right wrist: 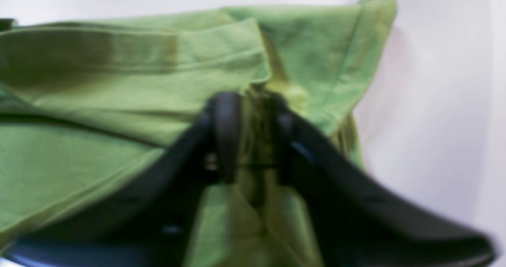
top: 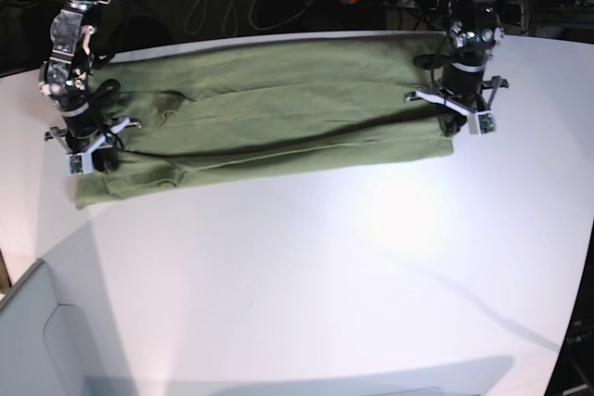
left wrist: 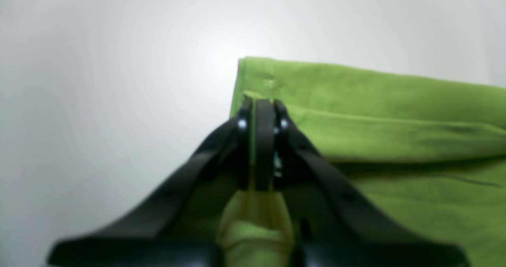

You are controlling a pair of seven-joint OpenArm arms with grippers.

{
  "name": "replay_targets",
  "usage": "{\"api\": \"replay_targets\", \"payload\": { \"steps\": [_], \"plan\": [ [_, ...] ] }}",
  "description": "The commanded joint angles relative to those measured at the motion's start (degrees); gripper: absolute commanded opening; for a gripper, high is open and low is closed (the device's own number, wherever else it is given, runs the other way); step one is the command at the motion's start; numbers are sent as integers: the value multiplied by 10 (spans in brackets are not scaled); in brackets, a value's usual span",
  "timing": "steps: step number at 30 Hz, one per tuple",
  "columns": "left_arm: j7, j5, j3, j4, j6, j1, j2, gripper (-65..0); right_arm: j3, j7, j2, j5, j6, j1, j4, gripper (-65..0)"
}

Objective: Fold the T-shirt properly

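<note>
The white table (top: 306,275) holds the T-shirt (top: 269,118), a long green strip lying near the far edge. The left gripper (left wrist: 263,113) pinches one end of it. The right gripper (right wrist: 253,113) has cloth between its slightly spread fingers (right wrist: 227,117).

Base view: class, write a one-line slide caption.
Two grippers, left and right, at opposite ends of a long-folded olive-green cotton T-shirt on white table.
</note>
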Motion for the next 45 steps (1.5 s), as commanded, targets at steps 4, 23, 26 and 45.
{"api": "replay_targets", "payload": {
  "steps": [4, 23, 26, 45],
  "plan": [
    [-13, 1, -2, 15, 2, -2, -4, -540, 3, 3, 8, 2, 7, 1, 28, -300],
    [-13, 1, -2, 7, 3, -25, -4, -403, 4, -43, 5, 2, 7, -57, 213, -233],
    [-13, 1, -1, -1, 3, -27, -4, -403, 6, -51, -2, 2, 7, -59, 224, -233],
    [-13, 0, 0, -5, 2, -33, 9, -650, 7, -55, -2, 2, 7, -86, 230, -233]
  ]
}}
